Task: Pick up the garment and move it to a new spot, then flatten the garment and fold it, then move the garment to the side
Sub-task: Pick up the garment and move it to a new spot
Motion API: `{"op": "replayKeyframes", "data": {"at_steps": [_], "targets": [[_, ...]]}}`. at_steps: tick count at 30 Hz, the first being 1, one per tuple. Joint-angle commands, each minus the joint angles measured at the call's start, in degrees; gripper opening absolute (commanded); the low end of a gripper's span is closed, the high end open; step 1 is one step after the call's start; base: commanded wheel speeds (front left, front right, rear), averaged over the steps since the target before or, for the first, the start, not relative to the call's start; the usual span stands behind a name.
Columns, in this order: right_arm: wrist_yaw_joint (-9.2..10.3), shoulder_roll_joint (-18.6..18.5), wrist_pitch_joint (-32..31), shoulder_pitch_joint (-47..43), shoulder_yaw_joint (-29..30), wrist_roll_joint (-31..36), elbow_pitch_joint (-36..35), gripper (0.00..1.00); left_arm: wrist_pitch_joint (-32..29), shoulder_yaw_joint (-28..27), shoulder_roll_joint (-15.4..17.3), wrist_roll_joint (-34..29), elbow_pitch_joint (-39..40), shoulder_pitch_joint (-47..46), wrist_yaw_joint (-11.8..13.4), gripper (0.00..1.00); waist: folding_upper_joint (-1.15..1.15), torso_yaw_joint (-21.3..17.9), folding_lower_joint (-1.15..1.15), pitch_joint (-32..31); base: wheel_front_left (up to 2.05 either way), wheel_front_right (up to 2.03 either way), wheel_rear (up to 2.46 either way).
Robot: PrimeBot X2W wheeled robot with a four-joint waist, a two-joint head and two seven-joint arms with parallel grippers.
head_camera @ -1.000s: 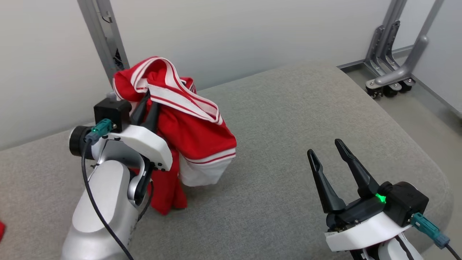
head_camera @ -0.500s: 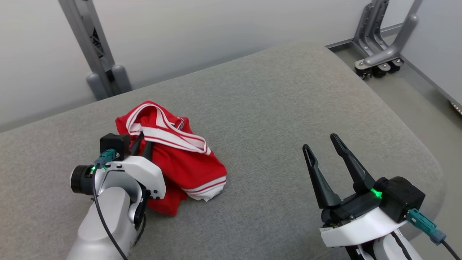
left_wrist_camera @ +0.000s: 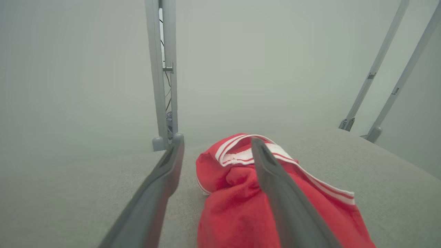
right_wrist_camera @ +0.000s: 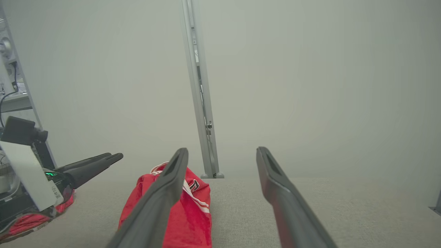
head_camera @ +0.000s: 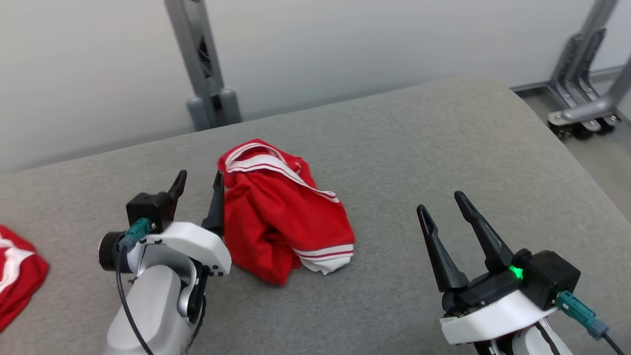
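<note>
The garment (head_camera: 283,222) is red with white striped trim and lies crumpled in a heap on the grey padded surface (head_camera: 419,143). My left gripper (head_camera: 199,177) stands open just left of the heap, with nothing between its fingers. Its right-hand finger (head_camera: 215,204) is close against the garment's left edge. In the left wrist view the garment (left_wrist_camera: 234,196) sits under and beside that finger (left_wrist_camera: 275,186). My right gripper (head_camera: 440,203) is open and empty at the lower right, well apart from the cloth. The right wrist view has the garment (right_wrist_camera: 193,213) at lower left.
Another red and white cloth (head_camera: 15,276) lies at the surface's left edge. A grey metal post (head_camera: 202,64) stands behind the surface against the wall. A wheeled metal stand (head_camera: 584,106) is on the floor at the right. The surface's rounded edge drops off on the right.
The left gripper came down with the garment, set it on the surface and opened, letting it go. The head camera has shifted. The right gripper stays open in place.
</note>
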State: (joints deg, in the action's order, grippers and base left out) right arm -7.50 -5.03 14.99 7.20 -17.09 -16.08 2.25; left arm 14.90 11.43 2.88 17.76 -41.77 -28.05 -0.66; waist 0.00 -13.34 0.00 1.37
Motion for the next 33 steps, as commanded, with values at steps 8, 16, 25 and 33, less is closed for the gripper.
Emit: {"op": "replayKeyframes", "data": {"at_steps": [8,16,25,33], "targets": [[0.01,0.18,0.29,-2.52,1.83,1.37,2.45,1.00,0.31,-1.04,0.11,0.90,15.59,12.04,2.51,1.00,0.00,8.93,0.00,-3.64,0.00,0.00,0.00],[0.02,0.70,0.29,-4.77,4.54,3.07,4.21,1.00,0.32,-3.51,0.11,-0.33,24.77,20.40,3.91,1.00,0.00,12.96,0.00,-5.84,0.00,0.00,0.00],[0.02,1.34,0.29,-6.86,8.00,4.99,5.16,1.00,0.33,-3.02,0.59,-5.80,33.80,29.80,4.36,1.00,0.00,14.41,0.00,-7.12,0.00,0.00,0.00],[0.02,1.67,0.29,-8.65,9.35,5.24,6.16,1.00,0.33,-3.53,0.50,-8.41,38.16,35.96,3.34,1.00,0.00,13.92,0.00,-7.24,0.00,0.00,0.00]]}}
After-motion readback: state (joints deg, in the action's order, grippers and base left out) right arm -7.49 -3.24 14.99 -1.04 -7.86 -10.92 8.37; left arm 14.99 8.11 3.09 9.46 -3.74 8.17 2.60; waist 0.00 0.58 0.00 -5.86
